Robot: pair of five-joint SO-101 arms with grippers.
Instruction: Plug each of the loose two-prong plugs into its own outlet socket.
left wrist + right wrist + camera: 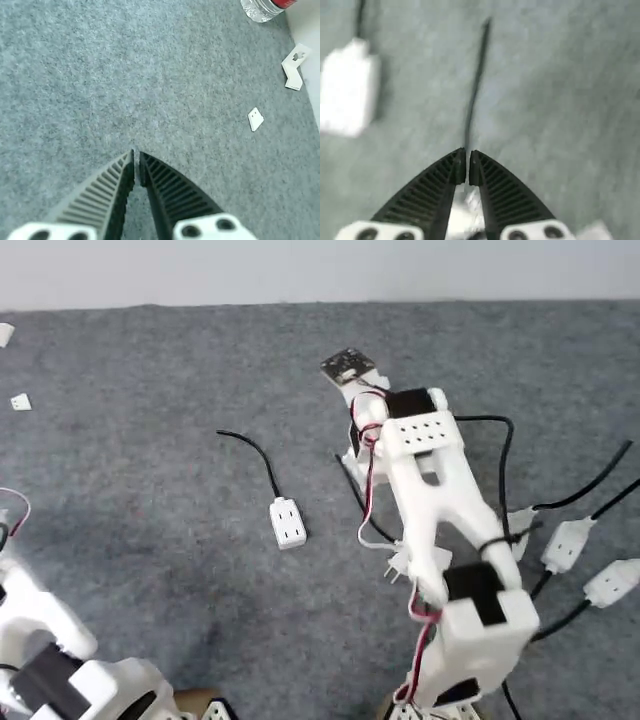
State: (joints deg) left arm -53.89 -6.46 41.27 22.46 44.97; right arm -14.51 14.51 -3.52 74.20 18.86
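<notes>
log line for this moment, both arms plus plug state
left gripper shut over carpet | right gripper shut at black cord | plug loose | socket empty

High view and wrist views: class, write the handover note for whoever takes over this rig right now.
Left gripper: shut, empty, over bare carpet.
Right gripper: shut, tips at a black cable; grip unclear.
Outlet socket lies mid-carpet; two-prong plug lies loose beside the right arm; more sockets at the right.
Done: no plug seen in a socket.
Left: all plugging.
</notes>
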